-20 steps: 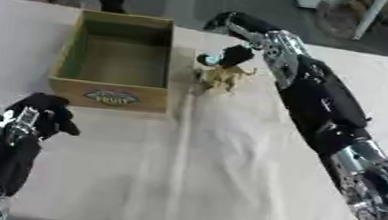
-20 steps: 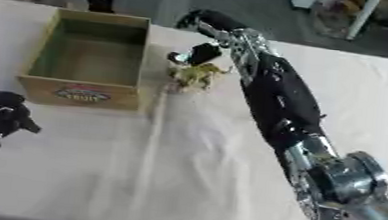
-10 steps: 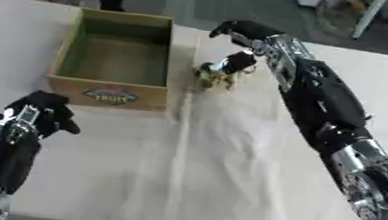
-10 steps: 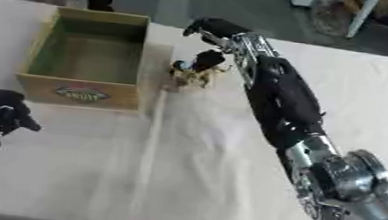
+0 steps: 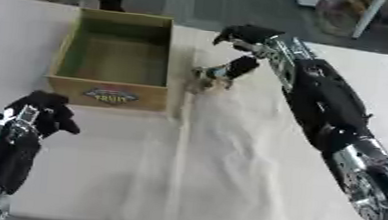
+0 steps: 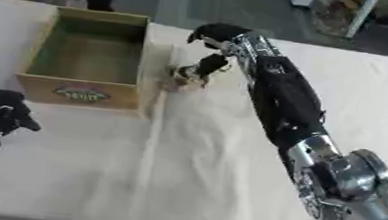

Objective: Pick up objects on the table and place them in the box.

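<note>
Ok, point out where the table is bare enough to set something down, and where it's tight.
Free: the wide cloth stretch in front of the box, between the left hand and the right forearm. The box floor also looks bare. Tight: the narrow strip beside the box's right wall, where the small tan toy stands with the right hand reaching onto it.

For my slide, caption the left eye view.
Right hand reaches down to a small tan toy beside the open wooden box; left hand idle.

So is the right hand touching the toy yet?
Cannot tell. In the left eye view the right hand reaches down to the small tan toy beside the box, but neither view shows contact or a gap plainly.
</note>
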`<control>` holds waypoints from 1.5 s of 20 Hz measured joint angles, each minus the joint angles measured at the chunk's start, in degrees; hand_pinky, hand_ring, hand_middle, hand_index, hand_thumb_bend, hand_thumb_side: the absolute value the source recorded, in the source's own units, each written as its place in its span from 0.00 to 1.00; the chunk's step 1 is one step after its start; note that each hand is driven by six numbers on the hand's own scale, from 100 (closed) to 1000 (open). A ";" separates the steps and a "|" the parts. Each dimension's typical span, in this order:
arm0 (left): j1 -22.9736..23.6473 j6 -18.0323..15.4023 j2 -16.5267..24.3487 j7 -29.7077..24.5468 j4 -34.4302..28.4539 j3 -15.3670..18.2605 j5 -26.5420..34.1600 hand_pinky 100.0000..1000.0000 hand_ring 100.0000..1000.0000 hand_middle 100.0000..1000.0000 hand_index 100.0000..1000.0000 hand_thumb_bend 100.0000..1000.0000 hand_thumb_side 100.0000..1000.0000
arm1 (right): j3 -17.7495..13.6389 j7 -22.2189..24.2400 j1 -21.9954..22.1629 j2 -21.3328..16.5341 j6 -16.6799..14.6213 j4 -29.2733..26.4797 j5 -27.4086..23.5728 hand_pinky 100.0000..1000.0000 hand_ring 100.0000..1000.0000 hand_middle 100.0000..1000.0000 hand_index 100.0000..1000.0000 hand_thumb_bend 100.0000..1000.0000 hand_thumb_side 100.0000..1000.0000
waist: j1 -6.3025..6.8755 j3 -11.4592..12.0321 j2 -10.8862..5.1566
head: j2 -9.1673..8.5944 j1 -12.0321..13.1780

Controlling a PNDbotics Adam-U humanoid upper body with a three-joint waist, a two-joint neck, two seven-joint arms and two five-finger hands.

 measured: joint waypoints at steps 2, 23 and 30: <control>0.01 0.00 0.00 0.00 0.00 0.00 0.00 0.51 0.44 0.44 0.62 0.00 0.62 | -0.01 -0.03 0.00 0.00 0.00 0.07 1.08 0.99 0.96 0.90 0.92 0.38 0.73 | 0.00 0.05 0.00 | 0.01 0.00; 0.05 0.00 -0.01 0.00 0.01 0.00 0.00 0.51 0.43 0.44 0.62 0.00 0.62 | -0.68 -3.33 0.97 0.62 1.85 3.53 7.51 0.97 0.93 0.88 0.91 0.38 0.72 | 0.05 0.60 0.01 | 0.46 -0.18; 0.05 0.01 -0.02 -0.01 0.01 0.00 0.00 0.51 0.43 0.44 0.62 0.00 0.62 | -0.69 -3.79 1.34 1.25 2.27 4.28 8.73 0.94 0.91 0.86 0.90 0.39 0.72 | 0.13 0.86 0.02 | 0.46 -0.25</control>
